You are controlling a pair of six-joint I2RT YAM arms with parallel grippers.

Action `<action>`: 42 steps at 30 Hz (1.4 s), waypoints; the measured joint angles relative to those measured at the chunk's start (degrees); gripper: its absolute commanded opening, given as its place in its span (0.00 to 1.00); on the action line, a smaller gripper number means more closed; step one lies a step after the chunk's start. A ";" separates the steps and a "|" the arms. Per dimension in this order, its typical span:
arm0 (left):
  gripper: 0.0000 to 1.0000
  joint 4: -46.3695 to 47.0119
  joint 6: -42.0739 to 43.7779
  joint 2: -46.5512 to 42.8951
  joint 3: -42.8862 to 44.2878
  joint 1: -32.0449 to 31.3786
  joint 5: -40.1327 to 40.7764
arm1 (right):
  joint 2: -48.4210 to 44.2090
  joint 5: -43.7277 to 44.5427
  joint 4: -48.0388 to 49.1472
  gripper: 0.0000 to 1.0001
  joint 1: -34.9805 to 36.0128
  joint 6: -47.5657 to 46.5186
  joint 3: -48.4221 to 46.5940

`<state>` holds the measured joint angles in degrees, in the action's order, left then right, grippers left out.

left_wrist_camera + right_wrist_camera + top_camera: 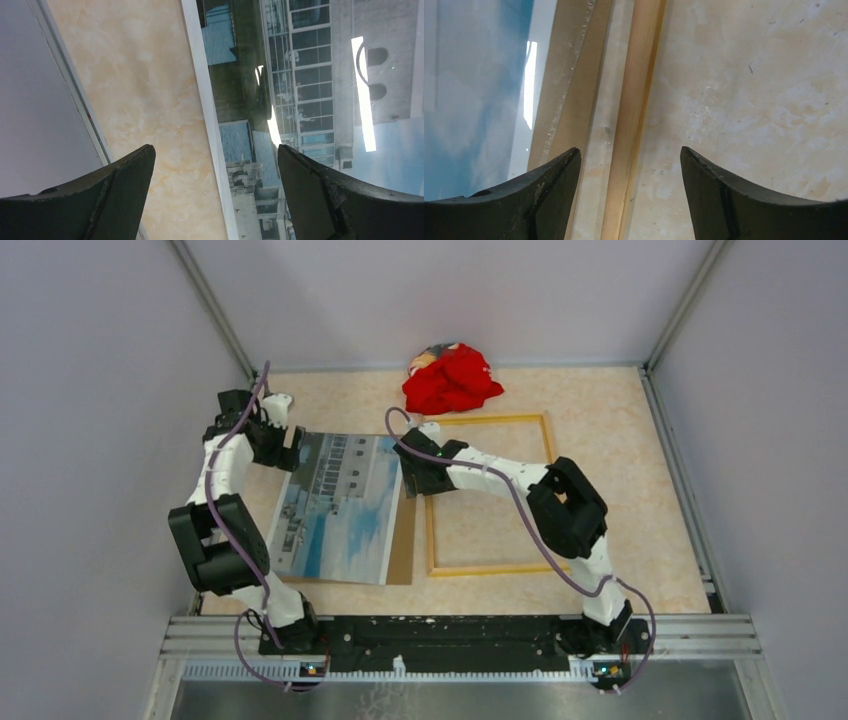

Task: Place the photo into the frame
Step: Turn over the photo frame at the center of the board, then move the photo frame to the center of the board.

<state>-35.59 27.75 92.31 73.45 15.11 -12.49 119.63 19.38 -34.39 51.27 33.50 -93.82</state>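
Because the photo (340,510) lies face up on a brown backing board (403,552), just left of the empty frame (490,568) on the desk (640,490), it has yet to be lifted across. The left hand (214,152), fingers apart, straddles the photo's outer edge, seemingly to pinch it. The right hand (630,152), also spread and holding nothing, hovers over the frame's left rail beside the board.
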 measured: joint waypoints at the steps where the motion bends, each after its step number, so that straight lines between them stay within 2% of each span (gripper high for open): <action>1: 0.98 -0.02 0.48 -0.02 -0.59 0.37 0.11 | 0.74 0.33 0.02 0.68 -0.04 0.04 0.00; 8: 0.98 0.13 2.34 -0.79 -1.88 1.92 0.68 | 2.27 2.60 2.10 0.40 -0.07 1.84 2.36; 11: 0.99 0.26 2.84 -1.18 -2.60 3.06 1.07 | 1.84 3.96 4.79 0.34 -0.07 4.17 4.70; 17: 0.98 0.42 4.81 -2.16 -4.20 4.11 1.18 | -1.90 6.91 7.72 0.33 -0.59 8.68 11.26; 29: 0.98 -1.07 8.35 -3.54 -5.31 4.09 -0.61 | -6.32 10.60 8.44 0.32 -2.21 14.14 18.16; 33: 0.98 -1.75 8.96 -3.54 -5.31 4.13 -0.90 | -6.97 10.88 8.17 0.39 -3.52 14.99 18.95; 39: 0.98 -1.64 9.31 -3.08 -5.09 4.13 -0.68 | -7.17 10.32 8.20 0.70 -3.82 13.64 18.23; 42: 0.98 0.87 9.25 -0.22 -4.35 4.13 2.08 | -9.09 7.72 8.66 0.74 -3.82 11.02 16.24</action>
<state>-34.72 36.99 92.09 69.10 19.25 -10.41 110.54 27.09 -25.74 47.44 44.51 -77.58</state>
